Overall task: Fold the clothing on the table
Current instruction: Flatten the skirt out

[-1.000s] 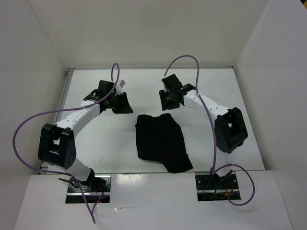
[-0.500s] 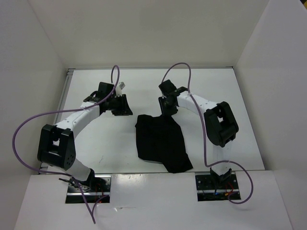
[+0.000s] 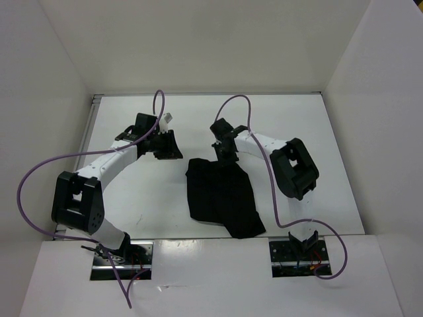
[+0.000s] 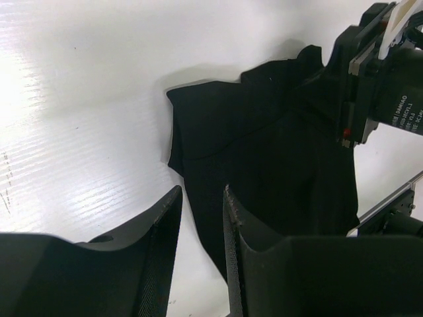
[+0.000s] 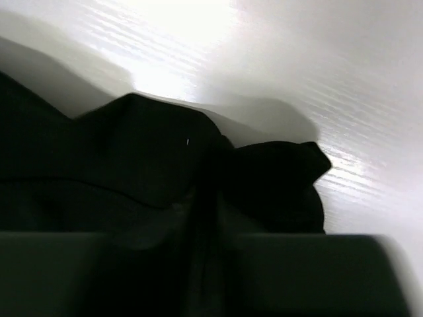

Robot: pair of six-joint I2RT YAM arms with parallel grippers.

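The clothing (image 3: 221, 195) lies on the table (image 3: 132, 198) toward its near edge, long axis near-to-far, near end skewed right. The left gripper (image 4: 201, 198) gapes, empty, near the garment's far left corner. The right gripper (image 3: 225, 154) sits at the far hem. Only its wrist view shows fabric bunched there; whether it is clamped I cannot tell.

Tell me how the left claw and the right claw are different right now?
The left claw is beside the clothing, over the white table. The right claw is down on the clothing's far edge. The left claw is open with nothing in it. The right claw has bunched cloth at its fingers, but I cannot tell whether it has shut. Both claws are black and sit on white arms.
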